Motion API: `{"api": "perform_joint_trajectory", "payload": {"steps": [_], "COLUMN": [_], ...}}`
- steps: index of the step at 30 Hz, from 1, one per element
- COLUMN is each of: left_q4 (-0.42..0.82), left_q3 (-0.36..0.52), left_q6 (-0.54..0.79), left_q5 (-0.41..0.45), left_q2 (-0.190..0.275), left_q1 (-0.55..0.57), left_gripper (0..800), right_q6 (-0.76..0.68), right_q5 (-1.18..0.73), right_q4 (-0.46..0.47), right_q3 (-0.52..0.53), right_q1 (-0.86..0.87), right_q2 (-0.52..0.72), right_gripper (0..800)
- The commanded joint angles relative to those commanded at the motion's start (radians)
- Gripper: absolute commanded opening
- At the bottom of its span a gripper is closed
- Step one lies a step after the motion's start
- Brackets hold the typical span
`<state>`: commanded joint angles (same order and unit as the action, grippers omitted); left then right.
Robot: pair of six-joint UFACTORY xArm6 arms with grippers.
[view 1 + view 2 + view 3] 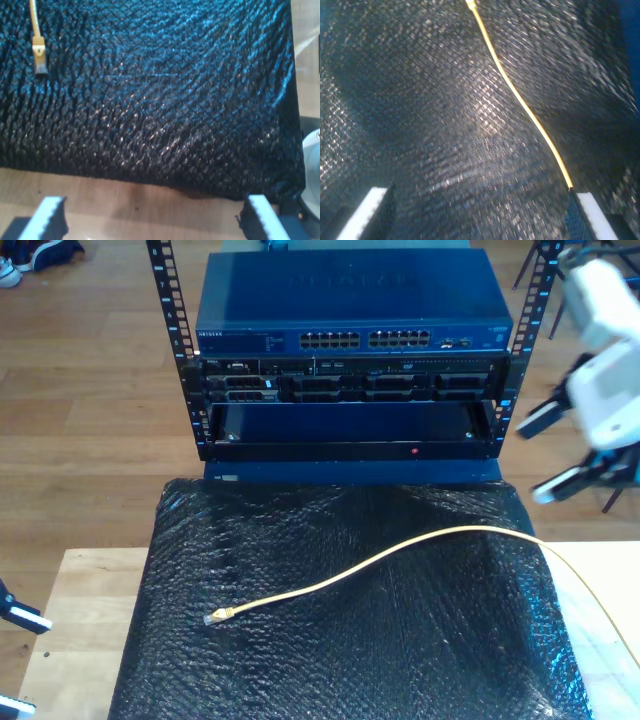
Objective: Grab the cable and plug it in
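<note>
Nothing is grasped yet — this is the opening step, reaching for the cable (400, 552).

The cable lies loose across a black, quilted, glossy mat (340, 640) that covers the wooden bench (85, 590). It is thin, pale yellow and limp, curving from the exterior view's right edge down to its plug (218, 617), which rests on the mat toward the exterior view's left and near side. The plug is a small clear plastic block behind an orange-yellow boot — stiff where the cord is floppy.

My first gripper (150, 220) hangs with its pale, ridged fingers (47, 217) spread wide and empty over the mat's near edge, the plug well off from them. My second gripper (480, 220) is likewise wide open and holds nothing; the cord runs just beside one finger.

On the far side stands a dark metal rack (345, 400) with a blue switch (350, 305) on top, its rows of small sockets facing the bench.

The next move, as I judge it, calls for closing on the cord partway along its length, well back from the plug.
</note>
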<state>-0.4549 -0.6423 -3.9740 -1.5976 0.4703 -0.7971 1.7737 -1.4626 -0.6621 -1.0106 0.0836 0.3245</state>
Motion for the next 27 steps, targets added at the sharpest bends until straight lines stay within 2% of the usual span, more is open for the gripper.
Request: {"api": "perform_joint_trajectory", "payload": {"steps": [11,23,27], "left_q4": [-0.028,-0.028,-0.028], "left_q3": [0.041,0.043,0.043], "left_q6": [-0.011,-0.015,-0.015], "left_q5": [0.048,0.054,0.055], "left_q2": [0.000,-0.021,-0.021], "left_q1": [0.000,-0.002,-0.002], "left_gripper": [800,800,800], "right_q6": [-0.095,-0.144,-0.169], "right_q5": [0.121,0.180,0.212], "right_q4": [0.083,0.094,0.124], "right_q3": [0.025,0.023,0.018], "right_q1": [-0.192,-0.318,-0.361], "right_q2": [-0.020,-0.048,-0.060], "right_gripper": [792,791,791]}}
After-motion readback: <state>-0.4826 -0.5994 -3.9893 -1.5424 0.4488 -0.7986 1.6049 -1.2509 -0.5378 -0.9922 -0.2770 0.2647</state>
